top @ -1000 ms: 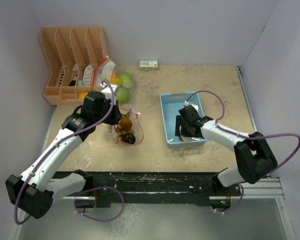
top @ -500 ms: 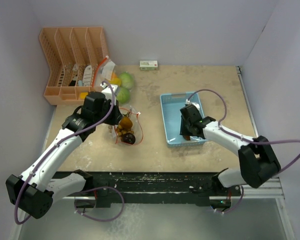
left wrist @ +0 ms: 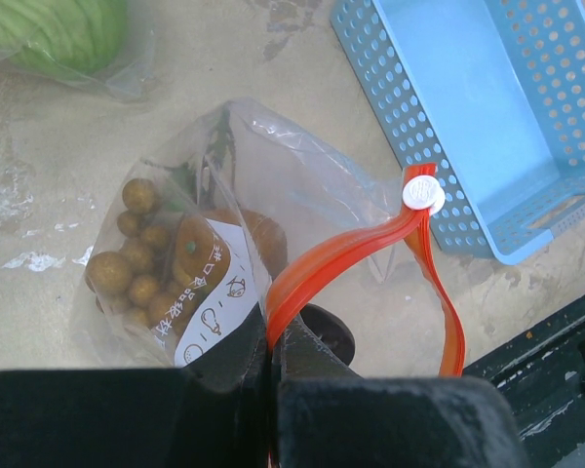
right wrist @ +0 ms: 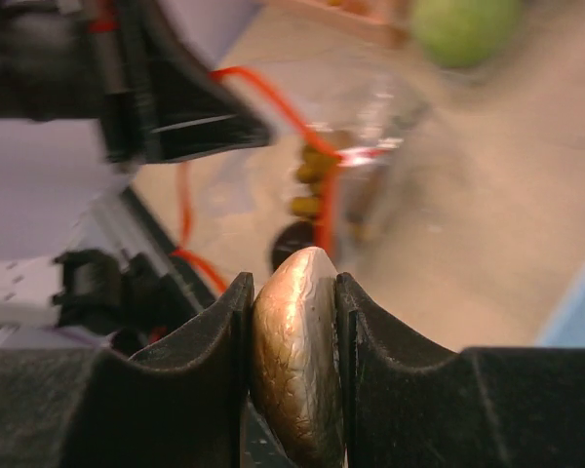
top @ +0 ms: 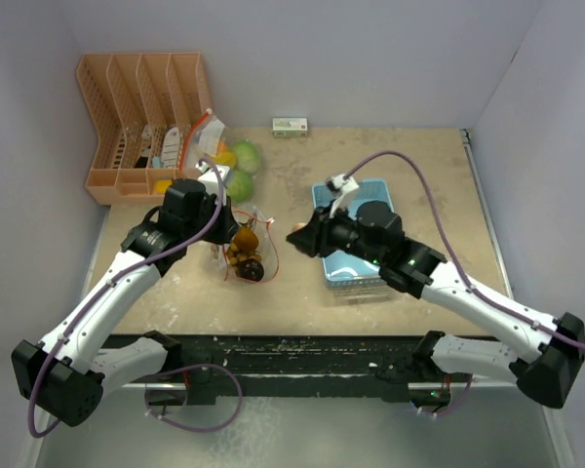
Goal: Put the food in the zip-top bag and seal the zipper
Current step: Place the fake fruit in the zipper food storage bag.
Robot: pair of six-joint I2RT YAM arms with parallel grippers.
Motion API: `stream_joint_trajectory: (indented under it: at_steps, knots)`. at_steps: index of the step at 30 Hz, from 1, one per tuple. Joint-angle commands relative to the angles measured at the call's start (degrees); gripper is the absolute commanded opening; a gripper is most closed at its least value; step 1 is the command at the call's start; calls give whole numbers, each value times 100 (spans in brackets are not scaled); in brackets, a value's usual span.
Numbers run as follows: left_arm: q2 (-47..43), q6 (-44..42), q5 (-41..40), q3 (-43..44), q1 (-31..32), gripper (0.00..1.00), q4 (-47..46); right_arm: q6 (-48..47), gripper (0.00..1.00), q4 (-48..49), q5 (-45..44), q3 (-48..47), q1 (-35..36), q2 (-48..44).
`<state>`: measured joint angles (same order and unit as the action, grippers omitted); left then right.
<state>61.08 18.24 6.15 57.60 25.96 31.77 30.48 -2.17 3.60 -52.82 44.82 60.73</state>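
The zip-top bag (top: 244,249) lies on the table with its red zipper (left wrist: 356,249) gaping and a white slider (left wrist: 422,192) at one end. Food sits inside it: a bunch of small brown balls (left wrist: 136,263), an orange fruit (left wrist: 197,249) and a dark lump (left wrist: 331,336). My left gripper (left wrist: 270,341) is shut on the bag's zipper rim. My right gripper (right wrist: 292,285) is shut on a beige-brown round slice (right wrist: 294,370), held edge-on. In the top view the right gripper (top: 305,236) hangs in the air between the blue tray and the bag's mouth.
The light blue tray (top: 370,190) stands right of centre, its perforated wall (left wrist: 390,88) close to the bag. Two green cabbages in clear wrap (top: 246,156) lie behind the bag. An orange file rack (top: 141,127) fills the back left, and a small box (top: 291,127) sits by the back wall.
The right gripper closed on the round slice in the tray, lifted it and swung left towards the bag. The left arm and the bag stayed put.
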Motion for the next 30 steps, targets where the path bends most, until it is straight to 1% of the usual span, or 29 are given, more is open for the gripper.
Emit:
stream_joint_trajectory:
  at_steps: [1, 6, 7, 9, 11, 13, 16, 19, 24, 30]
  knots:
    - [-28, 30, -6, 81, 13, 0, -241, 104, 1, 1366, 373, -377, 835, 576]
    - [-21, 37, -25, 95, 15, 0, -200, 197, 2, 1977, 425, -757, 1169, 1407]
    - [-29, 38, -42, 100, 15, 0, -190, 168, 5, 2028, 418, -840, 1194, 1557]
    - [-42, 38, -92, 101, 15, 0, -168, 99, 13, 1895, 226, -1043, 1218, 1871]
    - [-59, 26, -97, 141, 16, 0, -111, -10, 17, 1671, -25, -1204, 1229, 2102]
    - [-90, 22, -109, 168, 15, 0, -86, -83, 22, 1648, -270, -1252, 1231, 2238]
    - [-106, 13, -140, 170, 15, 0, -103, -221, 27, 1569, -336, -1416, 1238, 2519]
    - [-70, 17, -136, 194, 15, 0, -86, -317, 53, 1379, -576, -1577, 1268, 2739]
    - [-54, 21, -167, 198, 15, 0, -66, -396, 76, 1221, -837, -1613, 1275, 2770]
    - [-63, 30, -167, 181, 15, 0, -70, -351, 77, 1085, -953, -1398, 1307, 2283]
